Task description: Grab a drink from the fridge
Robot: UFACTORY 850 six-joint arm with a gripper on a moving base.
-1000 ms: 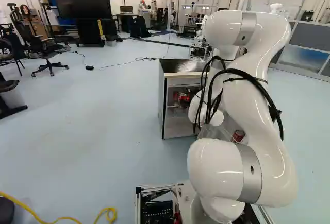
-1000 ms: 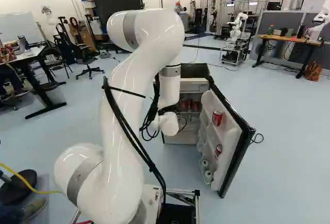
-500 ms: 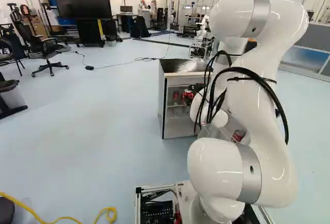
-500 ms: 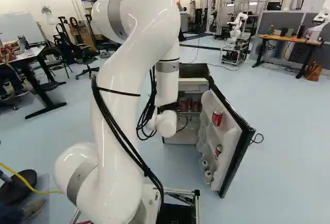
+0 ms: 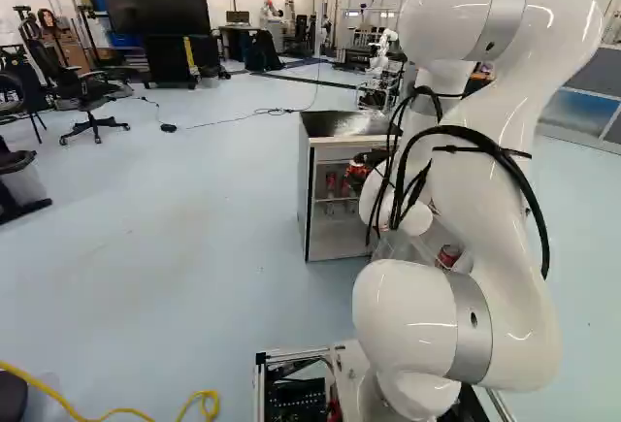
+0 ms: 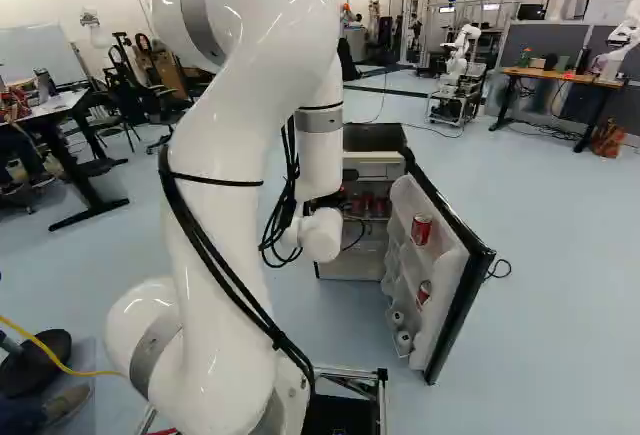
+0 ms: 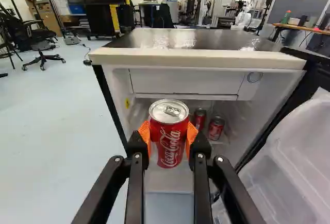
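"What is the tool (image 5: 370,158) doing?"

"It's gripping a red soda can (image 7: 169,139), with its orange pads (image 7: 145,133) pressing in from two sides. The can is standing upright between them, showing its silver top."

"And where is that can sitting against the fridge (image 7: 183,39)?"

"The tool is holding it in front of the open fridge, just below the level of the pale top edge. Behind it, two more red cans (image 7: 199,117) (image 7: 216,127) are standing inside, close together, below a white freezer flap (image 7: 180,81)."

"What's the door doing?"

"The fridge door (image 6: 462,300) is hanging wide open, to the right of the fridge in the right base view. One red can (image 6: 421,228) is resting in its upper rack, and another (image 6: 424,293) is leaning lower down."

"Where is the arm (image 6: 225,175) reaching?"

"It's rising from its base and bending down towards the fridge. Farther off, another robot (image 6: 458,55) is standing near a wooden table (image 6: 560,75), which is carrying a green bottle (image 6: 525,56)."
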